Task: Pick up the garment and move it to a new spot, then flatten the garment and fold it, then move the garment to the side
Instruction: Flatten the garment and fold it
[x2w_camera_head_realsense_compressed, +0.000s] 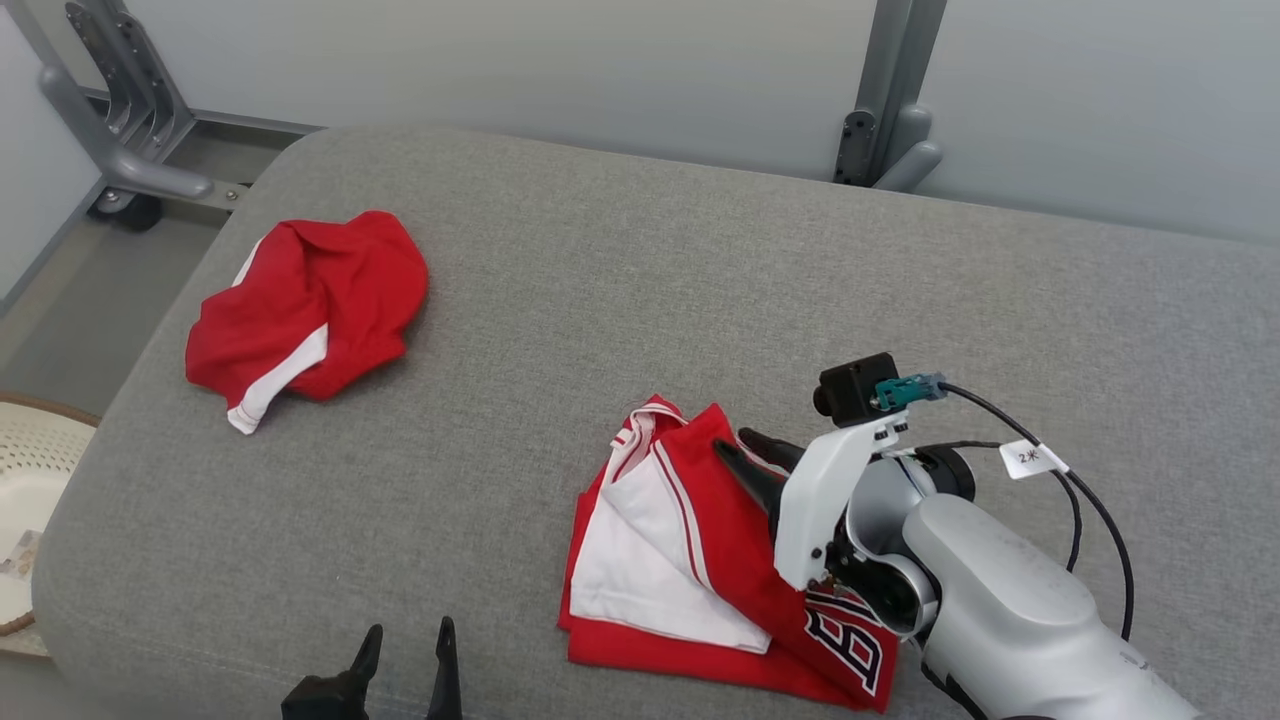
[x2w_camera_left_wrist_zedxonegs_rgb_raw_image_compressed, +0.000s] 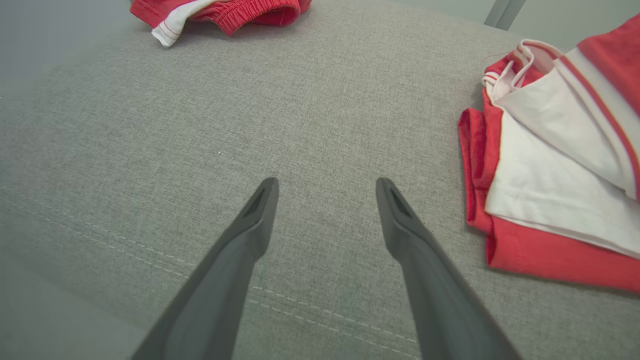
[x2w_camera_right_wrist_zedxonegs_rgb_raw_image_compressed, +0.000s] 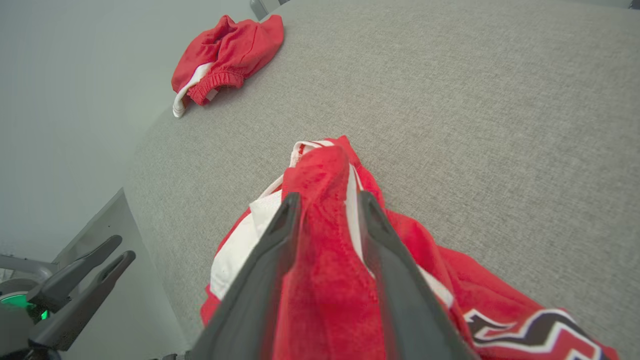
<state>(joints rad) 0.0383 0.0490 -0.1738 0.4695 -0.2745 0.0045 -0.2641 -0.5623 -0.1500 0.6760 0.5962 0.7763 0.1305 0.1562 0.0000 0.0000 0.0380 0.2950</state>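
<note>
The garment (x2w_camera_head_realsense_compressed: 690, 560), a red and white jersey with dark lettering, lies loosely folded on the grey cushion near its front right. My right gripper (x2w_camera_head_realsense_compressed: 742, 447) comes in over it from the right. In the right wrist view the right gripper (x2w_camera_right_wrist_zedxonegs_rgb_raw_image_compressed: 327, 197) is closing on a raised ridge of the garment (x2w_camera_right_wrist_zedxonegs_rgb_raw_image_compressed: 320, 280) between its fingers. My left gripper (x2w_camera_head_realsense_compressed: 408, 630) hovers open near the cushion's front edge, left of the jersey. In the left wrist view the left gripper (x2w_camera_left_wrist_zedxonegs_rgb_raw_image_compressed: 327, 182) holds nothing, with the garment (x2w_camera_left_wrist_zedxonegs_rgb_raw_image_compressed: 550, 190) to its right.
A second crumpled red and white garment (x2w_camera_head_realsense_compressed: 310, 310) lies at the cushion's back left. The grey cushion (x2w_camera_head_realsense_compressed: 640, 300) has bare room in the middle and at the right. A pale woven basket (x2w_camera_head_realsense_compressed: 30, 450) stands off its left edge. A metal frame (x2w_camera_head_realsense_compressed: 120, 120) stands behind.
</note>
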